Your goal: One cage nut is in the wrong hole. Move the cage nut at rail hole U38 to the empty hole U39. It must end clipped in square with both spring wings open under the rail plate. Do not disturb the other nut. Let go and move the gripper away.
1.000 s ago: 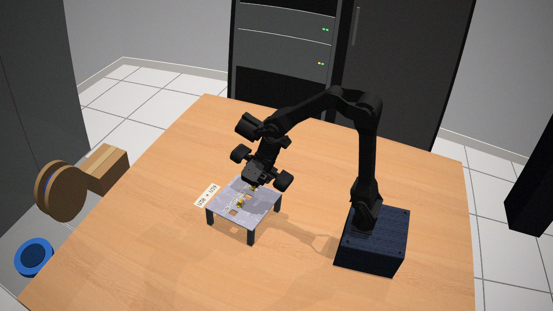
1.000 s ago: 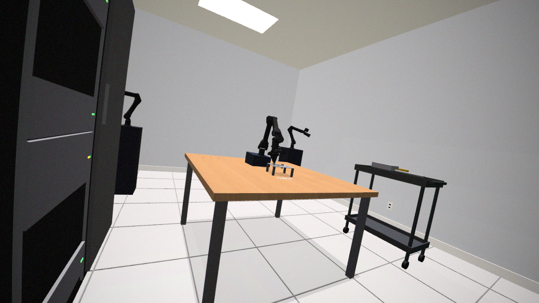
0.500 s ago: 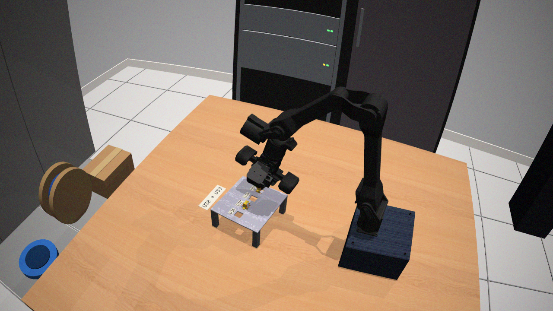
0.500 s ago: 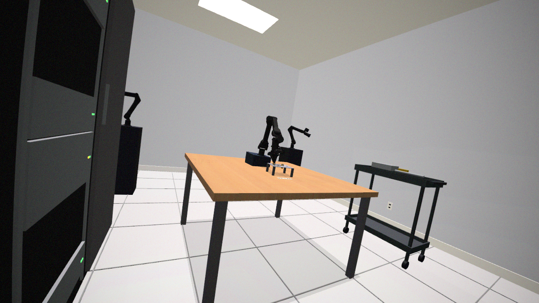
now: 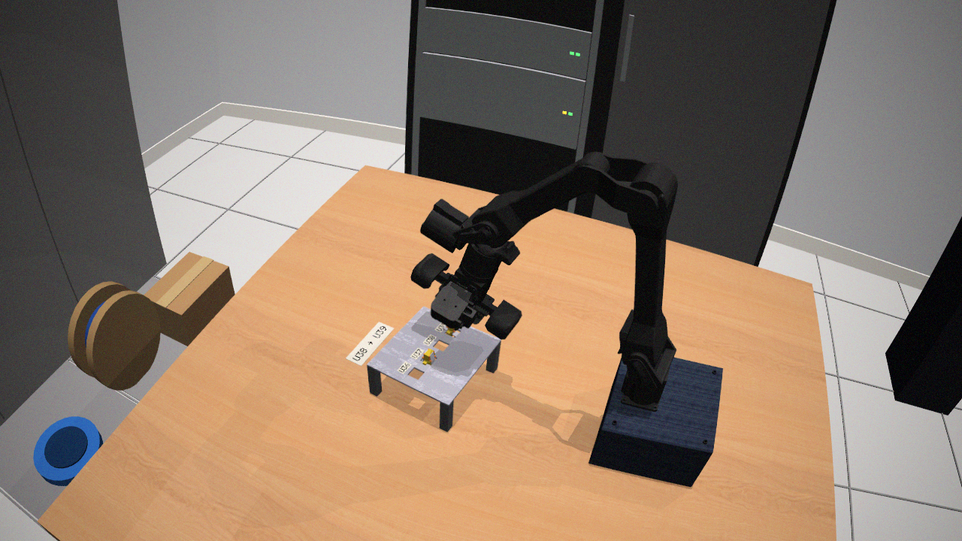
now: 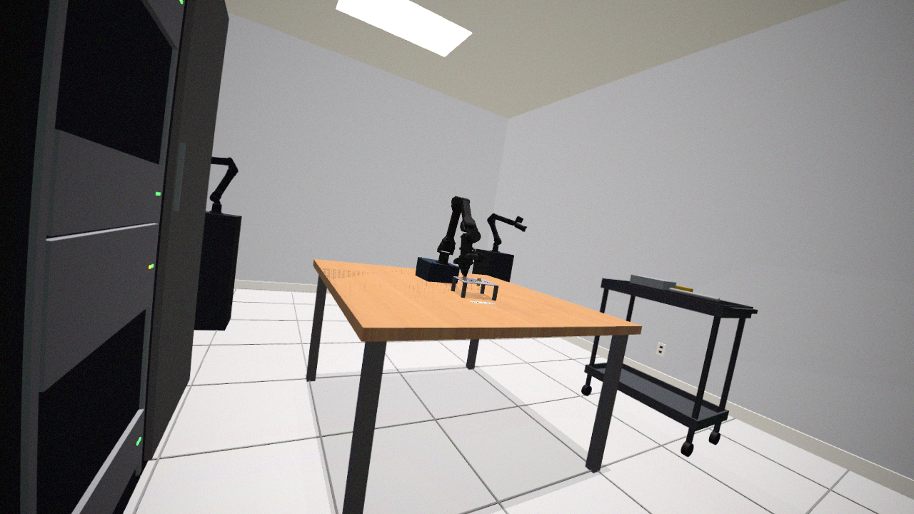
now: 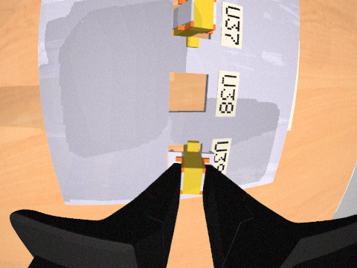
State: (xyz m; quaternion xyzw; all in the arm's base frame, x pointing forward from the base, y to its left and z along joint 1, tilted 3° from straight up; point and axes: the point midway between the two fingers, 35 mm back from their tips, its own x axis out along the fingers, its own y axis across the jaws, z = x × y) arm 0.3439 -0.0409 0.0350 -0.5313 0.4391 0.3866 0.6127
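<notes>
The nut (image 5: 449, 330) (image 7: 193, 180) is out of U38 and at U39, low in the wrist view, pinched in the nearly closed pincer (image 5: 452, 328) (image 7: 192, 171). Whether it is clipped square, wings open below, I cannot tell. Seating, if unfinished, then release and retreat remain. The other nut (image 5: 428, 356) (image 7: 204, 16) stands at U37, top of that view, beyond the bare U38 hole (image 5: 442, 346) (image 7: 188, 92); nothing visible blocks backing off upward from the plate (image 5: 397, 353) (image 6: 473, 281) (image 7: 111, 93) on the bench (image 5: 269, 403) (image 6: 408, 313).
</notes>
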